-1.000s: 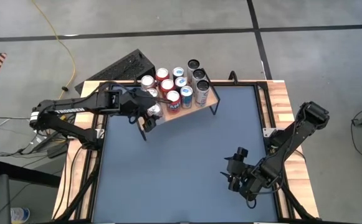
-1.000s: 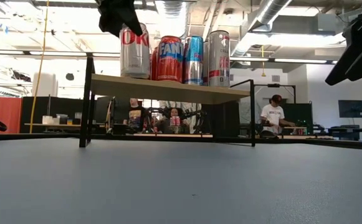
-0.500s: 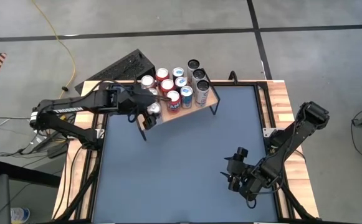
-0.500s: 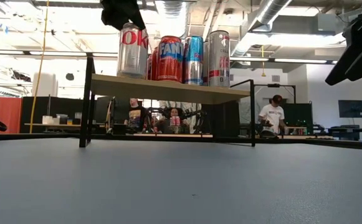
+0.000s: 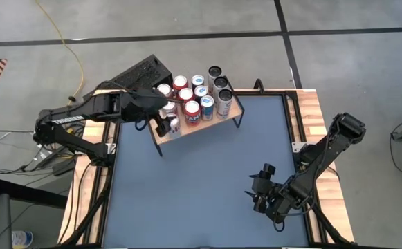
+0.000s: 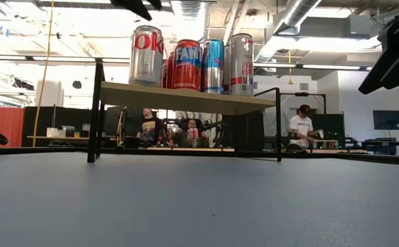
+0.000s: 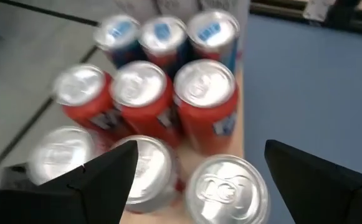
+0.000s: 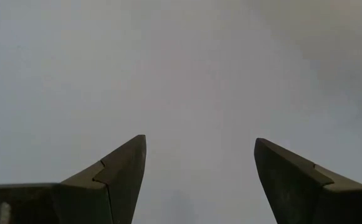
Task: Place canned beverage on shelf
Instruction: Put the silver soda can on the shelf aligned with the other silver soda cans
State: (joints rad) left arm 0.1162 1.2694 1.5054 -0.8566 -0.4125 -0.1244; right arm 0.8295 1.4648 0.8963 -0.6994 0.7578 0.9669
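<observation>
The shelf (image 5: 236, 106), a light wooden board on thin black legs (image 6: 185, 98), stands at the table's far edge and bears several upright cans. A silver can (image 5: 174, 125) stands on its base at the shelf's near left corner (image 6: 147, 55). My left gripper (image 5: 164, 122) is open and hangs above that can, clear of it. In the left wrist view (image 7: 199, 168) the can's top (image 7: 227, 190) shows below, between the spread fingers. My right gripper (image 5: 259, 194) is open and empty over the table's near right part (image 8: 199, 168).
Red, blue and dark cans (image 5: 199, 93) fill the rest of the shelf. A black ribbed object (image 5: 135, 75) lies on the floor beyond the far left corner. Bare blue table (image 5: 201, 187) lies in front of the shelf. People (image 6: 300, 127) sit in the room behind.
My left gripper has gone up from the silver can's top and a little toward the table's far left, and now hangs clear of it. The can has stayed upright on the shelf's near left corner.
</observation>
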